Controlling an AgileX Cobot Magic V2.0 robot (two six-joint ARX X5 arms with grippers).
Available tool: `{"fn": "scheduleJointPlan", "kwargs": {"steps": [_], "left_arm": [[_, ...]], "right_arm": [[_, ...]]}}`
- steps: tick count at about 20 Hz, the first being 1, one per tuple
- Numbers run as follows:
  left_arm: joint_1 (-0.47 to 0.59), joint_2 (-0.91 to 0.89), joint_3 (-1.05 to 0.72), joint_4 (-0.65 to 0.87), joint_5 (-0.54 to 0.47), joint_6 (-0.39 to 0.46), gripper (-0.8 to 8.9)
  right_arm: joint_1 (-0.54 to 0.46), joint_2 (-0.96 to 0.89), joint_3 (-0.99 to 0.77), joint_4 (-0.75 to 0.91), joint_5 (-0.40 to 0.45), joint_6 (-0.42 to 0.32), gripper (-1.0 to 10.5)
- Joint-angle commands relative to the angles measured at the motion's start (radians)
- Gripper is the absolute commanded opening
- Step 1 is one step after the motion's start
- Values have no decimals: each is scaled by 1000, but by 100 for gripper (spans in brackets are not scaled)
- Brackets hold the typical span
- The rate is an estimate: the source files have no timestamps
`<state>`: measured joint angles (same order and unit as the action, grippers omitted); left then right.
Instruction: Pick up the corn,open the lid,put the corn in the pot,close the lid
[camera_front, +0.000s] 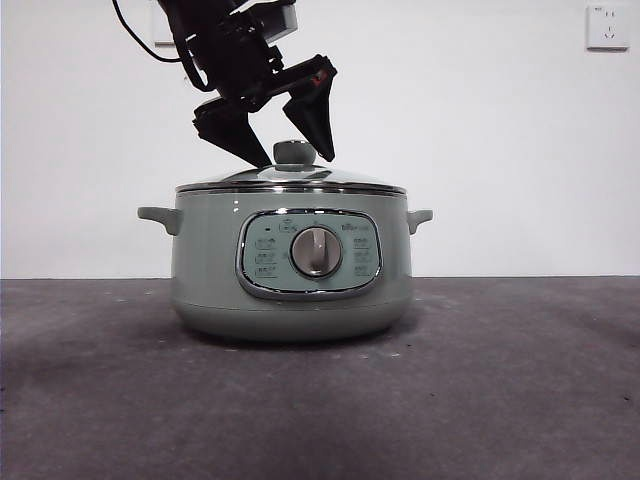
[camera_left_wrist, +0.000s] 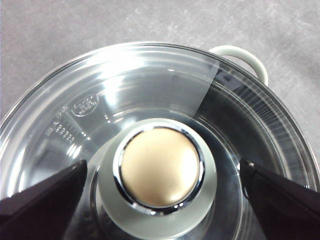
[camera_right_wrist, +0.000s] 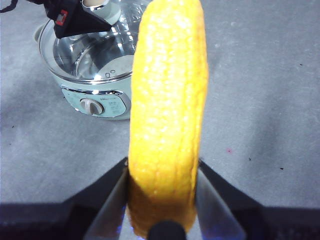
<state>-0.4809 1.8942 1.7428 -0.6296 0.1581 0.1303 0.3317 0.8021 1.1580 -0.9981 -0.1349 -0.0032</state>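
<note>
1. My left gripper (camera_front: 281, 152): jaws spread wide, holding nothing, one either side of the knob (camera_left_wrist: 160, 172), apart from it.
2. Lid (camera_left_wrist: 150, 95), below those jaws: seated on the pot (camera_front: 292, 270). Glass, likely fragile and slick; the knob looks the only sound hold.
3. My right gripper (camera_right_wrist: 162, 197): jaws closed on the corn (camera_right_wrist: 167, 110) near its base, cob standing out beyond them, well apart from the pot. Judged light, stiff, bumpy.
4. Table (camera_front: 520, 380): grey, matte, under both.
5. Wall (camera_front: 480, 120): white, with socket (camera_front: 607, 27), beyond the pot.
</note>
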Motion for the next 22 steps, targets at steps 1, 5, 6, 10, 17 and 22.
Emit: {"fn": "scheduleJointPlan", "kwargs": {"steps": [1,5,6,10,17,22], "left_arm": [[-1,12,-2,8,-1,4,210],[-3,12,-2,-14,6,0,49],[-3,12,-2,-24,6,0,48],[-3,11,-2,-35,6,1,-8],[2,-46,0,-9,6,-9,-8],[27,-174,0,16,6,-26,-8]], "right_arm": [[-1,-2,1,3,-3,11,-12],[-1,-2,1,4,-3,10,-12],[-1,-1,1,5,-3,10,-12],[-1,0,1,6,-3,7,-12],[-1,6,1,7,-3,3,-12],[-1,32,1,40,-4,2,-12]]}}
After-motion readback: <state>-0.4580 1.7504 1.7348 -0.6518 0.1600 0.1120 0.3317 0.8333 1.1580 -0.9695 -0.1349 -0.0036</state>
